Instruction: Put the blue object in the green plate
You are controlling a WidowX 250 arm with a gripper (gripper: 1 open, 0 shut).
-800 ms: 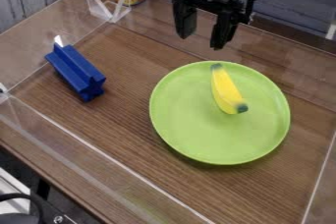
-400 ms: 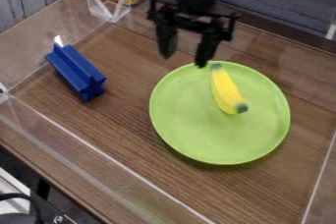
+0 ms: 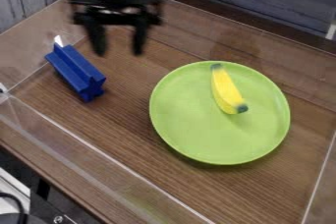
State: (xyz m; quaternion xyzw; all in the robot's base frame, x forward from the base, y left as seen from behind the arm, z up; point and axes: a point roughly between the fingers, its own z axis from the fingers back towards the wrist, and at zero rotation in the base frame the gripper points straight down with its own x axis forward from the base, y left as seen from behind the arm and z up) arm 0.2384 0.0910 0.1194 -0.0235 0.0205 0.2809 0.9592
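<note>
A long royal-blue plastic block with a ridged, rail-like profile (image 3: 77, 71) lay on the dark wood-grain tabletop (image 3: 118, 140) at the left of the scene, running diagonally from upper left to lower right, well apart from the large round lime-green flat plate with a shallow rim (image 3: 191, 120), which sat to the right of centre. A yellow banana (image 3: 227, 88) rested on the right-hand part of that plate, lying roughly upright in the picture with its darker tip toward the far edge. The black robot gripper (image 3: 117, 41) hung above the table, pointing down, just beyond and to the right of the blue block's far end and not touching it. Its picture was blurred; two dark fingers (image 3: 97, 37) showed as separate prongs, the pincer stood open and nothing was seen between its fingers. Clear plastic walls (image 3: 53, 22) enclosed the work surface on all sides.
</note>
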